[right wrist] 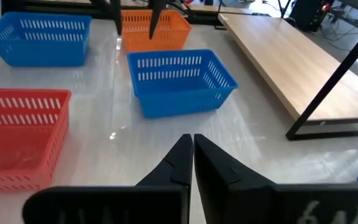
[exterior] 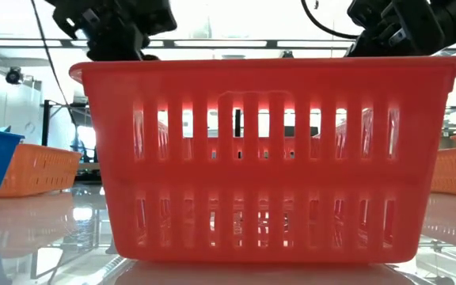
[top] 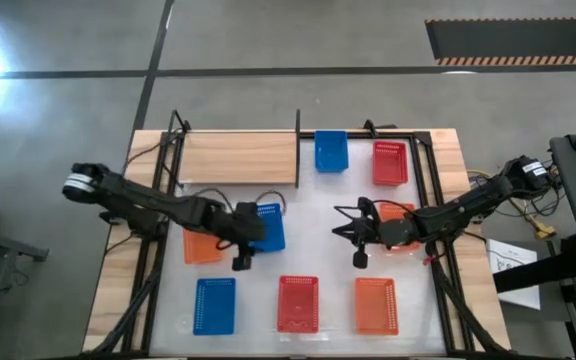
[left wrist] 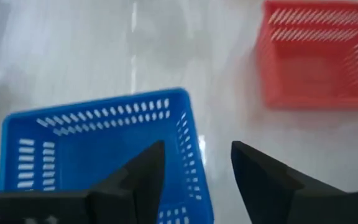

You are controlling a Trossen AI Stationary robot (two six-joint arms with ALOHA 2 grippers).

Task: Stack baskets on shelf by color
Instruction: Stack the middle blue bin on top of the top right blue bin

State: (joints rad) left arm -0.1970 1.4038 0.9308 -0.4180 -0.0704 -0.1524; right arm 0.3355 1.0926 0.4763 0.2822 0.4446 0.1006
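My left gripper [left wrist: 197,168] is open and hangs, tilted down, over the blue basket [left wrist: 98,149] at the table's middle left [top: 268,228]. One finger stands above its inside, the other above the white table past its rim. It holds nothing. My right gripper [right wrist: 192,149] is shut and empty. It sits right of the table's middle [top: 340,230] and points toward that blue basket [right wrist: 179,81]. The light-wood shelf [top: 238,157] stands at the far left and is bare. An orange basket [top: 203,243] sits left of the blue one.
A blue basket [top: 331,150] and a red one [top: 389,163] stand at the far side. An orange one [top: 400,213] lies under my right arm. Blue [top: 214,305], red [top: 298,303] and orange [top: 375,305] baskets line the near edge. The red one [exterior: 267,158] fills the low view.
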